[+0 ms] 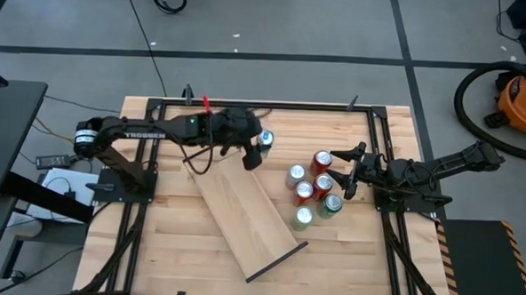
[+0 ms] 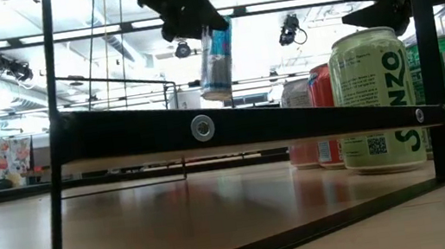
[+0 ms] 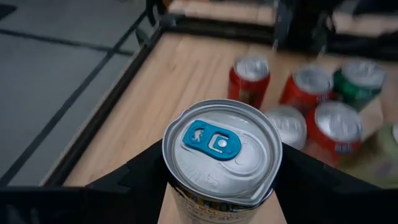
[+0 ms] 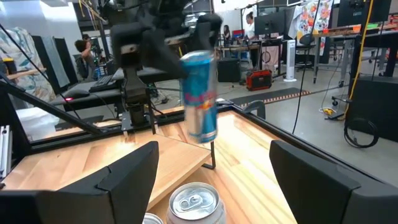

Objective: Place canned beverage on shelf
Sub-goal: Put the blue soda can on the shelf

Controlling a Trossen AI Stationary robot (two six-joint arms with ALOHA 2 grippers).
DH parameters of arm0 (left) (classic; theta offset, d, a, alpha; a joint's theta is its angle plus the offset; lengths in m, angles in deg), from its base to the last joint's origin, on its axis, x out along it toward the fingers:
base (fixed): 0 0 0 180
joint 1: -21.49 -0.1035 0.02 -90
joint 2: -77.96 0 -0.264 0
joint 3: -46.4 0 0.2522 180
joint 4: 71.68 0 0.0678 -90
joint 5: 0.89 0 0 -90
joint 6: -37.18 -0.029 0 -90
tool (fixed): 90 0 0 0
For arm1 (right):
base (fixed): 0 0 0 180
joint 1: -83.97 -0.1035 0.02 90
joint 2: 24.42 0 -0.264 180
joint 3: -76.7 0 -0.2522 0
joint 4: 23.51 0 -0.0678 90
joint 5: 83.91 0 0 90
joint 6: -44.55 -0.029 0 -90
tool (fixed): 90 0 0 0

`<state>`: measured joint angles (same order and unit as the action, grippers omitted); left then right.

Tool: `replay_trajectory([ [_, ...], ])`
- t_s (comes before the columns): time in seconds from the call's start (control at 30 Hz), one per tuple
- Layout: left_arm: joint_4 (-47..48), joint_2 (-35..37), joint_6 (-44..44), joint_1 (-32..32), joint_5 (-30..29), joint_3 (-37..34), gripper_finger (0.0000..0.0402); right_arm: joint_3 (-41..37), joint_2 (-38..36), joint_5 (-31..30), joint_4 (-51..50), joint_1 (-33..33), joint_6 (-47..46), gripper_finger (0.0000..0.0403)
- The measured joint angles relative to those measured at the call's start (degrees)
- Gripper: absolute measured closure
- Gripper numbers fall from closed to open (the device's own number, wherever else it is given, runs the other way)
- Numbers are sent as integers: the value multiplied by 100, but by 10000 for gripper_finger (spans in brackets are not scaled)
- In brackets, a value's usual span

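My left gripper (image 1: 256, 152) is shut on a slim blue and silver can (image 1: 265, 139) with a blue tab, held in the air just right of the far end of the shelf (image 1: 242, 209). The shelf is a pale wood plank lying slantwise on the table, with black rod frames at its short ends. The can also shows in the low view (image 2: 218, 60) and in the right wrist view (image 4: 200, 96). My right gripper (image 1: 344, 169) is open and empty beside a cluster of standing cans (image 1: 310, 190). My left gripper pinches the can's side wall just below its rim (image 3: 180, 196) between its two fingers (image 3: 134, 177), one on each side. The fingers come slanting down from the table's left. The can hangs below them, lifted clear, nearly upright and slightly tilted.
Several cans, red, silver and green, stand right of the shelf, between it and my right gripper. One silver can top (image 4: 194, 202) lies right below my right gripper's fingers. The black frame rods (image 1: 369, 152) run along the table's sides. People and equipment show in the room beyond.
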<state>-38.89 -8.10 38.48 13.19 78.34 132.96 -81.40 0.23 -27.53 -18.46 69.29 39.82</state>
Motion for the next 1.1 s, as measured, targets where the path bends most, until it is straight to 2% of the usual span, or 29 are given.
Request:
replay_trajectory([
  [0.13,271,-4,-5,308,-487,0,153,0,0,0,-1,0,-2,85],
  [0.3,259,43,-55,653,-763,-53,153,0,0,4,-2,0,-12,85],
  [0.47,164,215,171,880,-995,-661,153,-1,55,7,-2,0,-26,85],
  [0.67,-254,1021,825,1074,-1246,-1513,153,-2,159,4,91,0,-70,85],
  [0.93,-461,2139,1973,1751,-2406,-2580,153,-2,289,-67,317,0,-34,85],
  [1.1,-332,2329,2500,2262,-2880,-2828,153,-2,383,-146,713,0,176,85],
])
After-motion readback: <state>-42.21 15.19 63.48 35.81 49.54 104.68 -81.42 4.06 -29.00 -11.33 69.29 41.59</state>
